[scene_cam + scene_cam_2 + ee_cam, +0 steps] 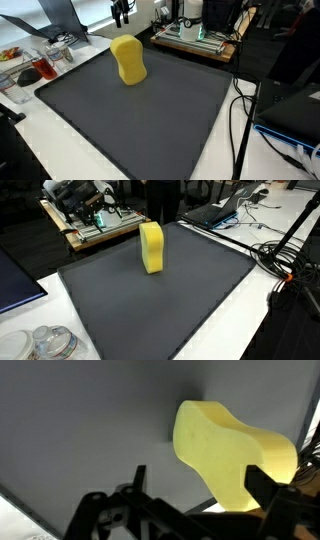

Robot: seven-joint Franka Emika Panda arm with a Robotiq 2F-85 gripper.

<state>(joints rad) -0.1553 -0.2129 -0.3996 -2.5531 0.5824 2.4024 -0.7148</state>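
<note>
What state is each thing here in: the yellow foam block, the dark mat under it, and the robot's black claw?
yellow curvy foam sponge: standing upright on its edge, touched by nothing.
dark grey flat mat: lying flat, with the sponge on it.
black gripper: jaws open, empty, hanging clear of the sponge.

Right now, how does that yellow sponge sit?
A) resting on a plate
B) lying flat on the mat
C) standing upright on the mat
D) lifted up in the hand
C: the sponge stands upright on its narrow end on the dark mat, as both exterior views show, with nothing gripping it.
</note>
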